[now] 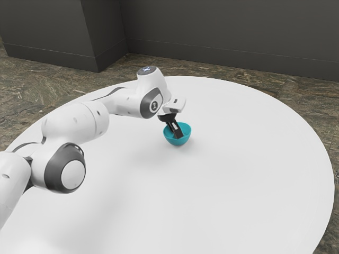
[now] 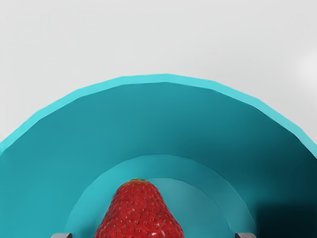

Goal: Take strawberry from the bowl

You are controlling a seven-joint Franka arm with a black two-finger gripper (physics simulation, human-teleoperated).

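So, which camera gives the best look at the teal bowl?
The exterior view: it takes in the bowl from rim to base, though the hand covers some of it. The wrist view gives a close look at part of its rim and inside, with the strawberry.

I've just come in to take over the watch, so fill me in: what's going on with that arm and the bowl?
A robot arm has reached over the white table and lowered its open fingers into a teal bowl. A red strawberry lies inside, not gripped yet. The job is to take it out, so closing on it is probably next.
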